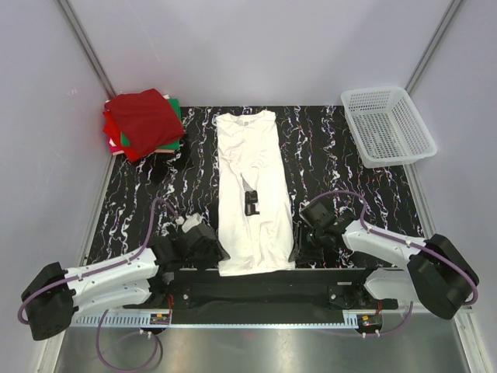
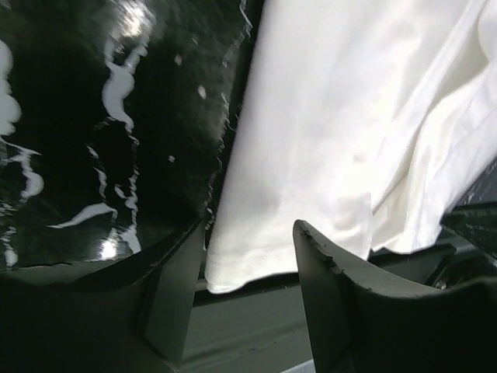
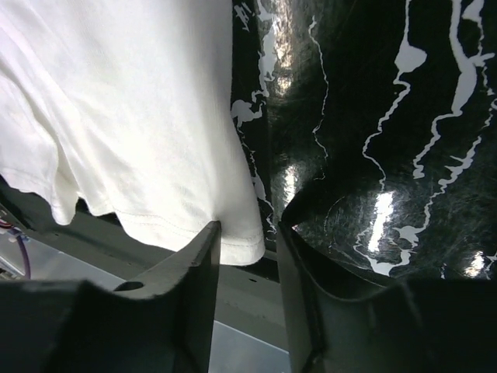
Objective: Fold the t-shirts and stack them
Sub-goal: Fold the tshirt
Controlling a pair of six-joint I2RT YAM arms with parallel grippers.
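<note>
A white t-shirt point(image 1: 248, 179), folded into a long strip, lies down the middle of the black marbled table point(image 1: 342, 179), its hem at the near edge. My left gripper point(image 1: 211, 250) sits at the hem's left corner. In the left wrist view it point(image 2: 248, 260) is open, with that corner point(image 2: 241, 264) between the fingers and the cloth running on past the right finger. My right gripper point(image 1: 304, 247) is at the hem's right corner. Its jaws point(image 3: 245, 264) stand apart around the corner point(image 3: 242, 247), left finger point(image 3: 200, 280) against the cloth. Folded red and green t-shirts point(image 1: 144, 123) are stacked at the back left.
A white mesh basket point(image 1: 374, 96) stands at the back right. A small black object point(image 1: 251, 203) lies on the white shirt's middle. The table's near edge and a metal rail point(image 2: 256, 326) run just under both grippers.
</note>
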